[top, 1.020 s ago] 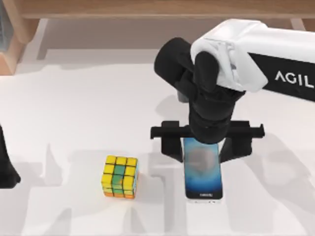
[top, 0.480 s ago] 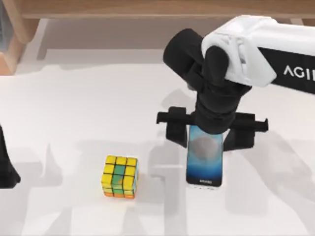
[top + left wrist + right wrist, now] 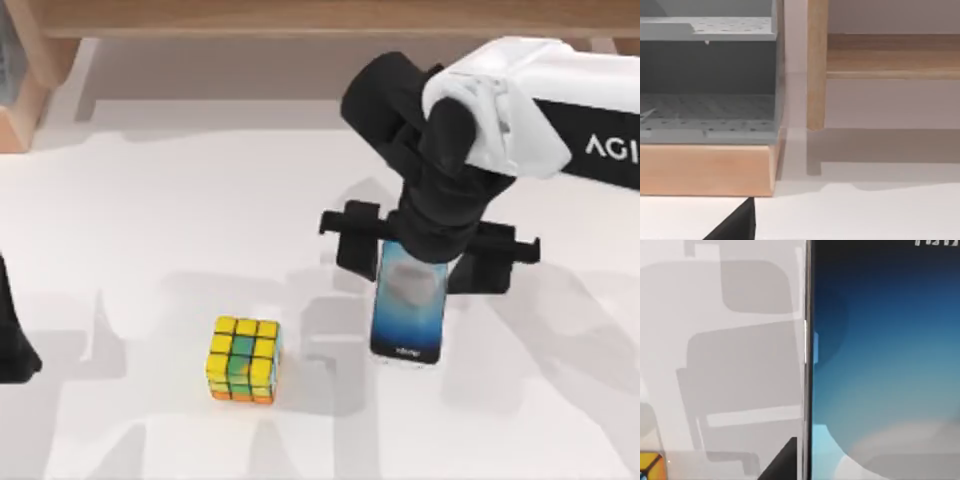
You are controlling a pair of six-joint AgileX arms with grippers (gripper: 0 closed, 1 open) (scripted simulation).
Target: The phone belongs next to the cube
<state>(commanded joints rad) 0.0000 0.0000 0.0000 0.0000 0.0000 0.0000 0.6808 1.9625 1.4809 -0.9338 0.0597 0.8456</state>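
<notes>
1. A white table (image 3: 150,200) backed by a wooden shelf (image 3: 300,18); the left arm sits parked at the left edge.
2. The right gripper (image 3: 428,250), jaws clamped on the phone (image 3: 408,310), has carried it toward the back since a second ago.
3. The phone now sits slightly nearer the cube (image 3: 243,359), still apart; the cube has not moved.
</notes>
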